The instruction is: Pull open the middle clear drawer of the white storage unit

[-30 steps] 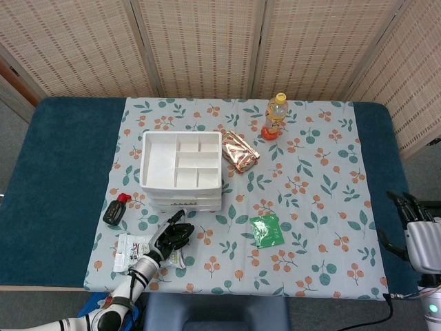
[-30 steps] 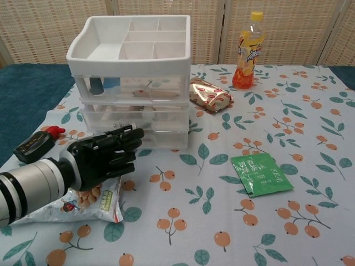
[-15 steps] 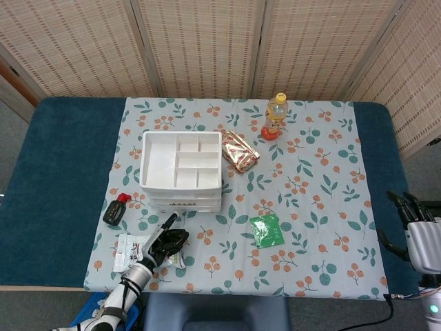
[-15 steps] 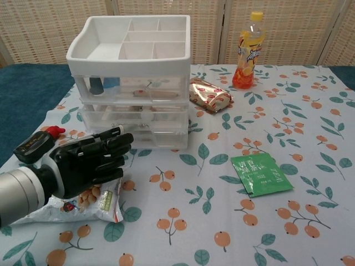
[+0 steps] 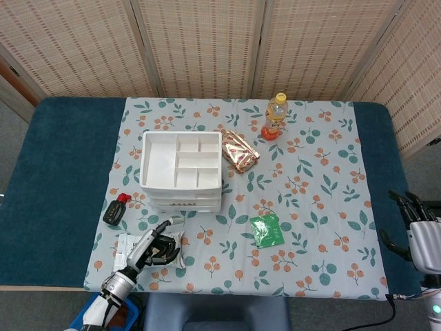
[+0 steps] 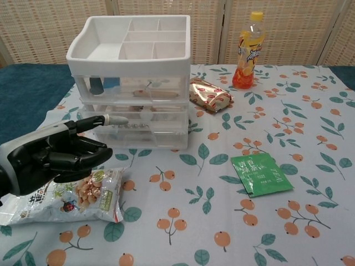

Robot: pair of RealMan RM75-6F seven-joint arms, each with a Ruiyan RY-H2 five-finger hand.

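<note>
**A:** Front-left on the table, the left hand point(image 6: 52, 158) hovers over the peanut packet point(image 6: 66, 200), one finger pointing at the white storage unit point(image 6: 133, 83) and the rest curled in, gripping nothing. The middle clear drawer point(image 6: 138, 117) looks fully closed, just past that fingertip. Tips?

**B:** I'd hook the fingertips on the drawer's front lip and pull straight toward you, or the light unit may slide. The right hand point(image 5: 422, 234), open at the table's right edge, could brace it. Count: three clear drawers, one orange drink bottle point(image 6: 247, 51), one green sachet point(image 6: 260, 174), one foil snack pack point(image 6: 209, 95), one black bottle point(image 6: 34, 143).
</note>
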